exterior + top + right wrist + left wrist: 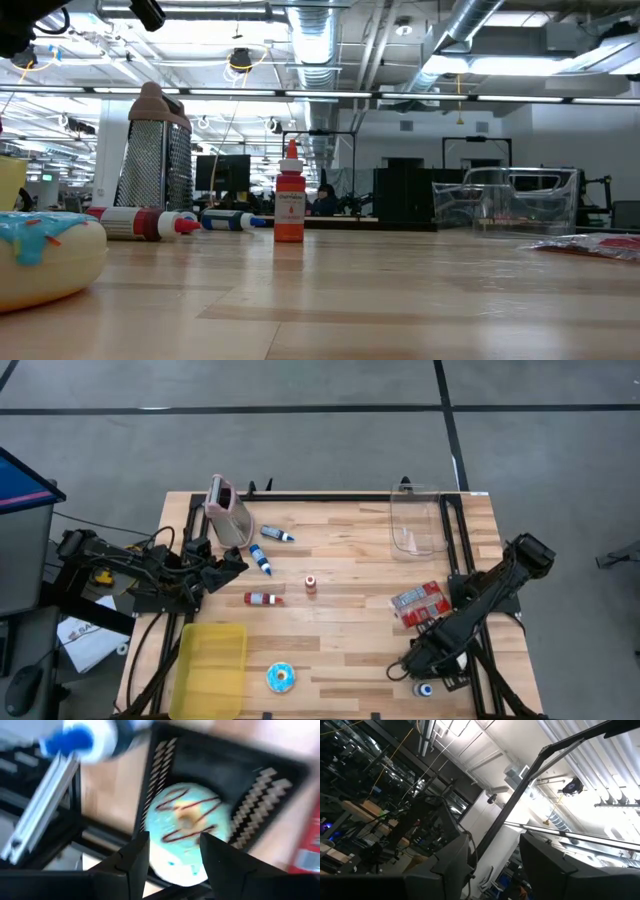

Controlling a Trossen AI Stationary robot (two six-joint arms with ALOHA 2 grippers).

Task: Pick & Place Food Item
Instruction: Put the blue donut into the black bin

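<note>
Right wrist view: your right pincer (175, 840) points down at a donut (186, 832) with pale blue icing and a brown drizzle. The donut shows between the two fingers (132, 865). They stand clear of it. It lies against a dark ribbed surface (250, 800), blurred. A blue-capped item (75, 740) is just beyond it, and a red edge shows at the frame's side.

High view: the right pincer (418, 660) is at the near right corner of the worktop (340, 630), with the arm over it, so the donut is hidden there. The blue-capped item (426, 688) lies just beside the pincer. A red packet (418, 603) is near, further in. A clear bin (415, 525) stands at the far right edge.

Second donut (281, 678), blue icing with sprinkles, sits near the front centre, beside a yellow tray (212, 668). In the low view it fills the left foreground (40, 255).

Mid-worktop: a small red bottle (311, 583) stands upright, a red-capped bottle (263, 598) lies flat, and two blue bottles (261, 560) lie near a grater (228, 510).

Your left pincer (238, 560) waits at the left side, near the grater. In the left wrist view it is released (495, 842), tilted up at the ceiling, with nothing between the fingers.
</note>
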